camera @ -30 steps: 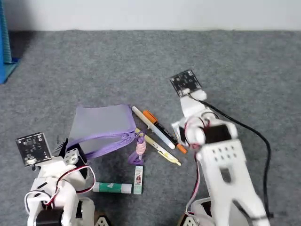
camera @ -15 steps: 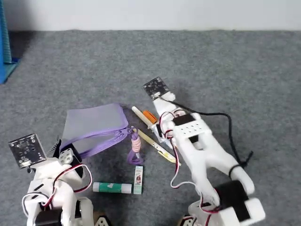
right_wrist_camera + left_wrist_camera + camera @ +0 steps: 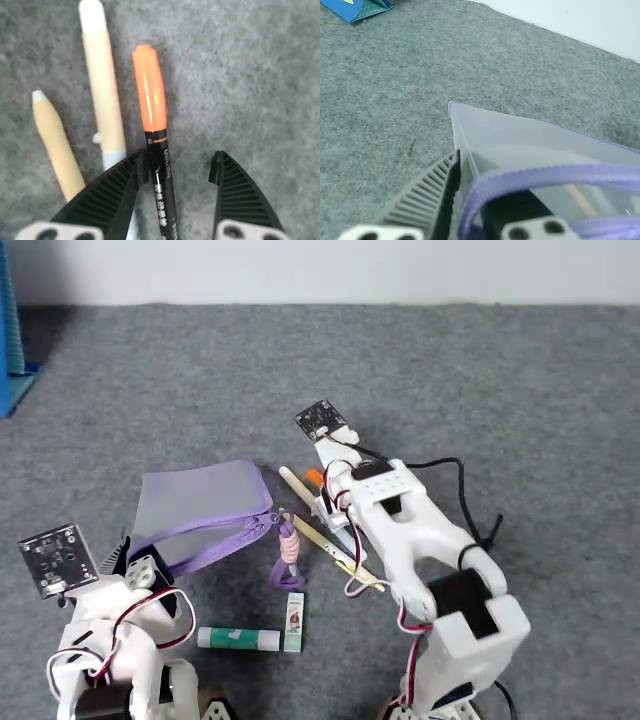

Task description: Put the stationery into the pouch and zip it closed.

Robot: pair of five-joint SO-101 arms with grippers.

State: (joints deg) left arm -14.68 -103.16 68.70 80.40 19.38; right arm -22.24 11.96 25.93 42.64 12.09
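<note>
**Right gripper open over marker; left gripper holds pouch edge**

The left gripper [image 3: 470, 192] pinches the near wall of the lilac translucent plastic pouch [image 3: 200, 502] just under its purple woven zip band, with one ribbed black finger outside the wall. Judged purpose: to lift that edge so the mouth gapes toward the pens. The pouch lies unzipped on the grey short-pile carpet [image 3: 500, 390]. Whether anything is inside cannot be told. A pink and purple cord loop [image 3: 289, 550] trails from the zip end.

The right gripper [image 3: 180, 162] has its jaws spread astride the black-barrelled marker with a glossy orange cap [image 3: 150, 100]. The barrel sits close against one ribbed finger and apart from the other. Judged: set for a pinch across the barrel. The round, smooth plastic may roll or slip.

A cream pen with a white end [image 3: 102, 90] lies just beside the marker, so that finger could catch it. A pale yellow white-tipped pen [image 3: 50, 135] lies beyond.

A green-and-white glue stick [image 3: 238, 638] and a small white oblong item [image 3: 294, 620] lie end to side, near the arms' bases.
</note>
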